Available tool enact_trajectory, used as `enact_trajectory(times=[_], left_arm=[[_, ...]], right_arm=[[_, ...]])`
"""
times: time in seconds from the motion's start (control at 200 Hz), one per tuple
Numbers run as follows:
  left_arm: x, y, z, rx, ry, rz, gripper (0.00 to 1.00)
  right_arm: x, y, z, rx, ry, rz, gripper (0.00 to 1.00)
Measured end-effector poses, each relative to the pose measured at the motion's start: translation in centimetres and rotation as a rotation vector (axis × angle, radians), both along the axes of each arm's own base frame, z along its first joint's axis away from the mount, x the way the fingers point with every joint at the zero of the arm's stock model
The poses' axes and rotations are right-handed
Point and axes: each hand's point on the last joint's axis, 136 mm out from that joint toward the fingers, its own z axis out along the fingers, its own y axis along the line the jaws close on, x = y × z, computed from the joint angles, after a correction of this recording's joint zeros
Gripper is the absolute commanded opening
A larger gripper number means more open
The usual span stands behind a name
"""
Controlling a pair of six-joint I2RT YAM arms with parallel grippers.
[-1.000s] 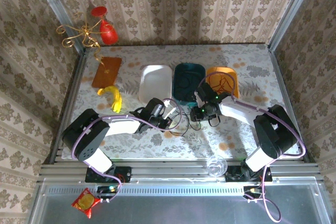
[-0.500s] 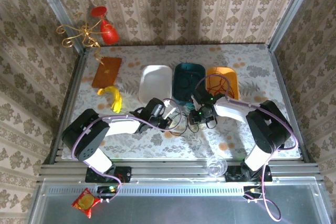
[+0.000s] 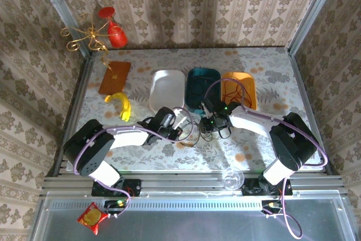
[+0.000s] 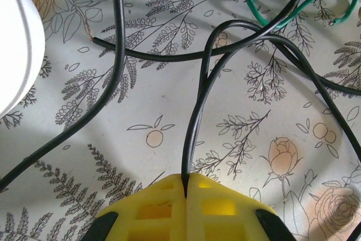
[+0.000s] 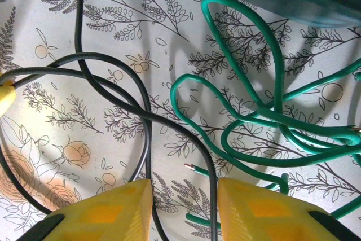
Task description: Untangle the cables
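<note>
- Left claw (image 3: 181,119) and right claw (image 3: 206,123) close together at the middle of the flowered worktop (image 3: 271,66), just in front of the white tray (image 3: 167,86) and the teal tray (image 3: 215,77).
- Black cable (image 3: 192,138) looped loosely on the worktop between and just in front of the two claws.
- Left claw clenched: yellow fingers (image 4: 146,210) pressed together on the black cable, which comes straight out of the seam between them.
- From that pinch, the black cable arching away and crossing a second black strand that lies flat on the worktop.
- Green cable (image 4: 282,5) at the upper right of the left wrist view, overlapped there by the black loop.
- Right claw released: yellow fingers (image 5: 107,213) well apart, two black strands running through the gap, neither one pinched.
- Several green loops just ahead of the right claw, beside the teal tray, one bare cut end pointing back towards the gap.
- Black strands and green loops near one another in the right wrist view, crossing only close to the fingers.
- Orange tray (image 3: 251,80) to the right of the teal tray, with thin loops of red cable (image 3: 237,90) lying in it.
</note>
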Motion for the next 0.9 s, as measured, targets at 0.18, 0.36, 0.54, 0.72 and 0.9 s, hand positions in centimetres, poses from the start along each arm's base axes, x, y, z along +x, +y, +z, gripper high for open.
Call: enact_trajectory(times=[0.18,0.36,0.54,0.72,0.9], left_arm=[[-0.1,0.2,-0.1,0.004,0.000,0.003,0.00],[-0.1,0.2,-0.1,0.004,0.000,0.004,0.00],[-0.1,0.2,-0.1,0.004,0.000,0.003,0.00],[-0.1,0.2,-0.1,0.003,0.001,0.003,0.00],[-0.1,0.2,-0.1,0.004,0.002,0.002,0.00]], right_arm=[[0.1,0.1,-0.7,-0.006,0.010,0.000,0.37],[0.2,0.1,-1.8,-0.017,0.023,-0.001,0.32],[0.4,0.2,-1.7,-0.015,0.011,-0.006,0.26],[0.6,0.2,-1.6,-0.013,0.005,-0.006,0.20],[0.8,0.7,-1.4,0.010,-0.005,0.001,0.07]])
